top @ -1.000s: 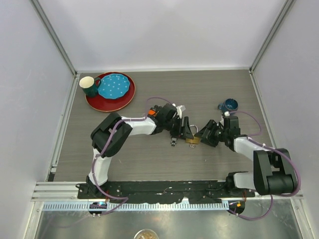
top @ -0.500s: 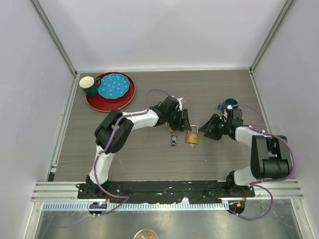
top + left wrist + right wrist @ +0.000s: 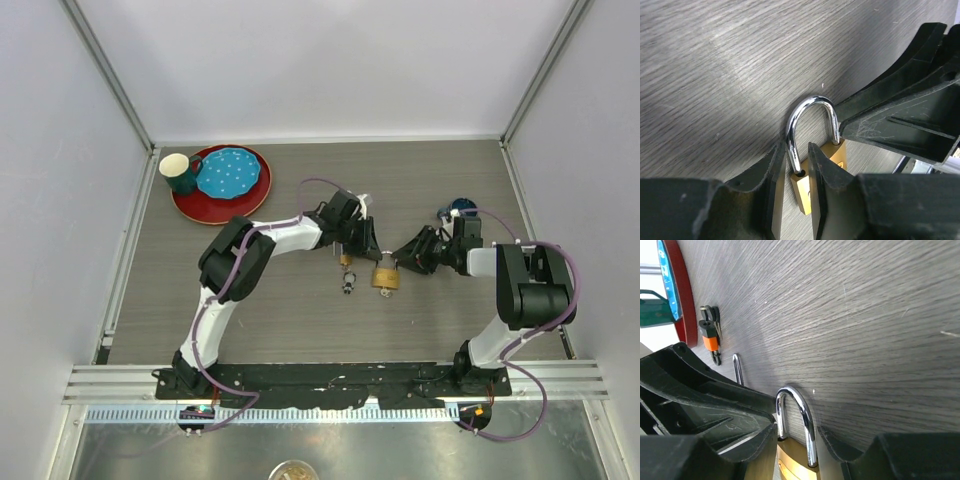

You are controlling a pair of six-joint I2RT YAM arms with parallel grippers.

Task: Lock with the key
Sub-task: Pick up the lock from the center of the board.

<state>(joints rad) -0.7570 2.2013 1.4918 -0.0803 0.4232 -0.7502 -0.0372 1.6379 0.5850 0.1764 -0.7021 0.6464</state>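
Note:
A brass padlock (image 3: 385,277) with a silver shackle lies on the grey wood table. The bunch of keys (image 3: 347,283) with an orange tag lies farther off to the back left, in no gripper. My left gripper (image 3: 370,258) reaches in from the upper left. In the left wrist view its jaws (image 3: 794,150) stand narrowly around one leg of the shackle (image 3: 810,102). My right gripper (image 3: 402,262) comes in from the right. In the right wrist view its jaws (image 3: 796,432) stand either side of the padlock (image 3: 790,465) at the top of its body. The two grippers almost touch.
A red plate (image 3: 190,205) with a blue dotted plate (image 3: 230,172) and a green mug (image 3: 178,172) stands at the back left. A dark blue cup (image 3: 462,210) stands beside the right arm. The keys also show in the right wrist view (image 3: 710,340).
Half a second ago both grippers had drawn back from the padlock. Now both have closed in on it again, the left on the shackle and the right at the body.

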